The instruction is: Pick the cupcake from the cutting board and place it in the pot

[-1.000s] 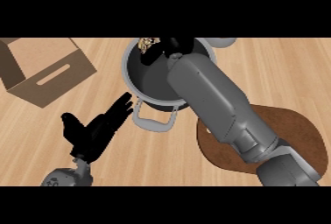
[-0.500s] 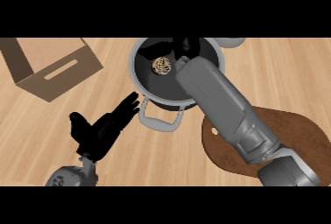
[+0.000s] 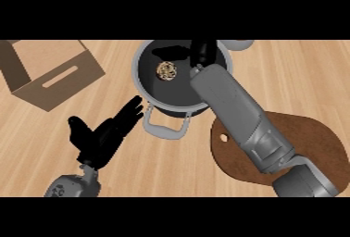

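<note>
Diff for you: a second ago the right hand [image 3: 202, 51] had the cupcake [image 3: 167, 70] up at the pot's 11 o'clock rim. Half a second ago the cupcake was already lying inside, and it has barely shifted since. The right hand has moved off it, over to about 1 o'clock on the pot [image 3: 179, 99]. It holds nothing you can see. It's black against the dark interior, so I can't tell if it's open or closed.

The cupcake is on the pot floor, a bit toward 9 o'clock from centre, clear of the wall. It's small and round with a speckled tan-and-brown top.

The pot sits at 12 o'clock in your view. It's round, with a dark inside, a pale grey rim and smooth metal. One loop handle [image 3: 164, 128] is at its 6 o'clock, and a second handle [image 3: 238, 44] is at 1 o'clock.

The left hand [image 3: 106, 134] is at 8 o'clock of the view, much as before. Its fingers are straight and slightly spread with the thumb out to the side. The tips point at the loop handle, just short of it.

The right forearm [image 3: 232, 106] is a grey segmented shell running in from 5 o'clock across the cutting board [image 3: 311, 139]. The board is dark brown wood, a rounded slab with a small hole near its left edge, at 4 o'clock.

The cardboard box [image 3: 51, 76] is at 10 o'clock, plain brown with a slot cut-out. The counter [image 3: 301, 74] is light wood with plank grain.
</note>
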Robot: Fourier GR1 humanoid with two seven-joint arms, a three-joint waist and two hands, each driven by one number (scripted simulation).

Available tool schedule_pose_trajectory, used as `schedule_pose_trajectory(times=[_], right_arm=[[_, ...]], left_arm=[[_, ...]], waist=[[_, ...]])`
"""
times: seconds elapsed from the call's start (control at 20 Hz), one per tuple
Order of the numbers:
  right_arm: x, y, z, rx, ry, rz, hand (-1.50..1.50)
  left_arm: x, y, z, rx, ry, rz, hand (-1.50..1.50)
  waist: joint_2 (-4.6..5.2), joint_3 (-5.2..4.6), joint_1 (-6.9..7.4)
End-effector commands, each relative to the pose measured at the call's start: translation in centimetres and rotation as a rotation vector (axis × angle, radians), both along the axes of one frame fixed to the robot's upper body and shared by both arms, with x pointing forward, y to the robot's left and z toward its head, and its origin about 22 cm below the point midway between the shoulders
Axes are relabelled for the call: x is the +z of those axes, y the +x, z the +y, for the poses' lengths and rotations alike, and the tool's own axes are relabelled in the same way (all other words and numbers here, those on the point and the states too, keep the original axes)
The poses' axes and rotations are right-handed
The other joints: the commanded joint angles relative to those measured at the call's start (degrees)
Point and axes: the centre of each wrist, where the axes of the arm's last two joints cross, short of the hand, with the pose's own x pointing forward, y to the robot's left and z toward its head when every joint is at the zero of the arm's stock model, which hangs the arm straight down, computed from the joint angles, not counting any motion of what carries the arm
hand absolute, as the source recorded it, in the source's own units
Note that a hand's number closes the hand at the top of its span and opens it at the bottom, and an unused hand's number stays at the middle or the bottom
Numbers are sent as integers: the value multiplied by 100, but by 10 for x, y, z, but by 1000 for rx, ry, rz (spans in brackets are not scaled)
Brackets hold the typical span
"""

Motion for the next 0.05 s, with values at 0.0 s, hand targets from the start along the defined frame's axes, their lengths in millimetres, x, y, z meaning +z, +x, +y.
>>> schedule_pose_trajectory(times=[0.0], right_arm=[[-2, 4, -1, -30, 1, -11, -150]], left_arm=[[1, -3, -10, 23, -11, 4, 0]], waist=[[-52, 1, -170]])
